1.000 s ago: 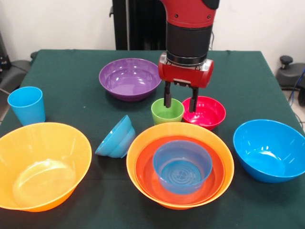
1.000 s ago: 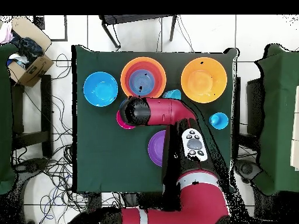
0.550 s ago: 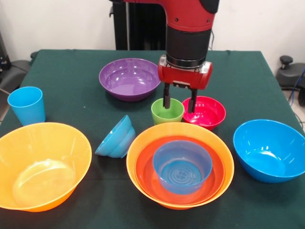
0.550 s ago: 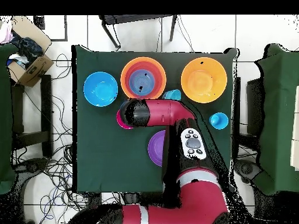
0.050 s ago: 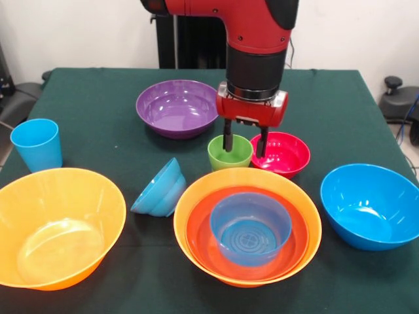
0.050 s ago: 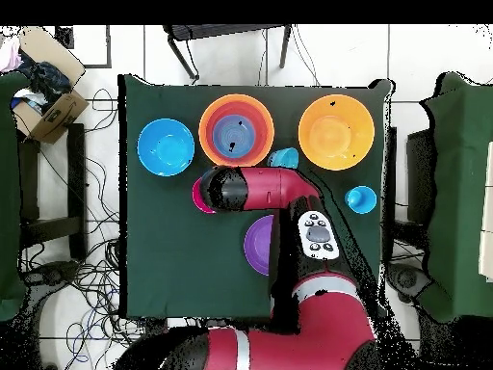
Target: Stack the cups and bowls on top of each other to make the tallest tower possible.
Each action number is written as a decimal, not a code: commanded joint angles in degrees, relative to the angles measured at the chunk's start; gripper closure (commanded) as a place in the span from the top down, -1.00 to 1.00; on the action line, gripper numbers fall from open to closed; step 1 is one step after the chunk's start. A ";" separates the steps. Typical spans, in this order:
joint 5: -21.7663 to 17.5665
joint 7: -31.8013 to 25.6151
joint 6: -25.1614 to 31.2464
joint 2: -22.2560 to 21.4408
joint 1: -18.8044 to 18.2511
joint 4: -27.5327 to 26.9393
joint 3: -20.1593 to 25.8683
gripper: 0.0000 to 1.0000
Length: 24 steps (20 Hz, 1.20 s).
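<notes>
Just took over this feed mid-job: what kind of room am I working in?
Most likely a robotics lab or test cell. A green-clothed table stands on a pale tiled floor strewn with loose cables, with a cardboard box of clutter nearby, not household furnishings.

Lime green cup (image 5: 230,153) upright beside pink-red bowl (image 5: 281,154); blue bowl (image 5: 251,227) nested in red-orange bowl (image 5: 200,237) within orange bowl (image 5: 247,178); small blue bowl (image 5: 159,188) tipped sideways; light blue cup (image 5: 36,144) upright.

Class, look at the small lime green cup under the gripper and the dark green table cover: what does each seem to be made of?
The lime green cup looks like glossy moulded plastic: smooth walls, bright highlights. The dark green table cover looks like matte cloth, probably felt: no shine.
</notes>
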 commanded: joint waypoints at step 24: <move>-5.26 -5.71 -0.18 1.94 -2.93 -0.63 6.23 -1.00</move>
